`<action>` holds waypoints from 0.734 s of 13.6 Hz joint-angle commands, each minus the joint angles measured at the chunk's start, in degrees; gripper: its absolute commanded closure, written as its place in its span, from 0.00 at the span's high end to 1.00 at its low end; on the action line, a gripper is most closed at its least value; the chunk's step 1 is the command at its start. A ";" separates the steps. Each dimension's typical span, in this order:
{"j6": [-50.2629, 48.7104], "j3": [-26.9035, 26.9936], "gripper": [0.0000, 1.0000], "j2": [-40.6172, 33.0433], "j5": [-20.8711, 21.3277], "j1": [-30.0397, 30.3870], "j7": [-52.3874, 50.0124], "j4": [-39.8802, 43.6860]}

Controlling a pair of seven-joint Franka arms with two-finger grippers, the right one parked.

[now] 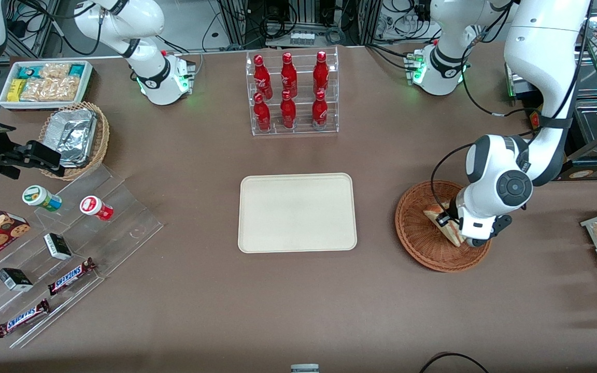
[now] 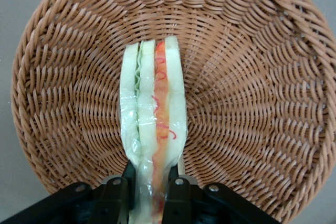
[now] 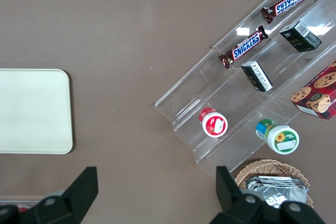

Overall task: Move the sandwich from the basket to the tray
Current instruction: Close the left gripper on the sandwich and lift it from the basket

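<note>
The pincer (image 2: pixel 148 195) grips the sandwich (image 2: pixel 152 114) by its edge inside the basket (image 2: pixel 252 77), beside the tray (image 1: pixel 297 212).

end effector (image 1: pixel 451 224) at sandwich (image 1: pixel 446 228) in basket (image 1: pixel 417 233); tray (image 1: pixel 297 212) bare

The hand (image 2: pixel 148 184) is over the basket (image 1: pixel 416 235), closed on the sandwich (image 2: pixel 152 124), above the basket's low rim. Between basket and tray (image 1: pixel 297 212) lies bare bench (image 1: pixel 376 217); the bottle rack (image 1: pixel 292 93) stands well apart, farther from the camera.
</note>
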 commanded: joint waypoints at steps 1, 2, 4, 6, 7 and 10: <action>-6.07 0.22 0.00 -0.20 1.03 -0.21 3.57 3.95; -9.06 0.31 0.00 -0.46 1.12 -0.30 4.81 5.44; -14.86 -0.13 0.00 -0.90 3.92 -0.65 5.79 8.17; -18.74 -0.92 0.00 -1.08 4.90 -2.92 9.90 9.93; -19.45 -1.10 0.00 -1.34 4.90 -4.24 11.58 10.20; -19.64 -4.33 0.00 -2.66 4.11 -6.19 17.46 10.73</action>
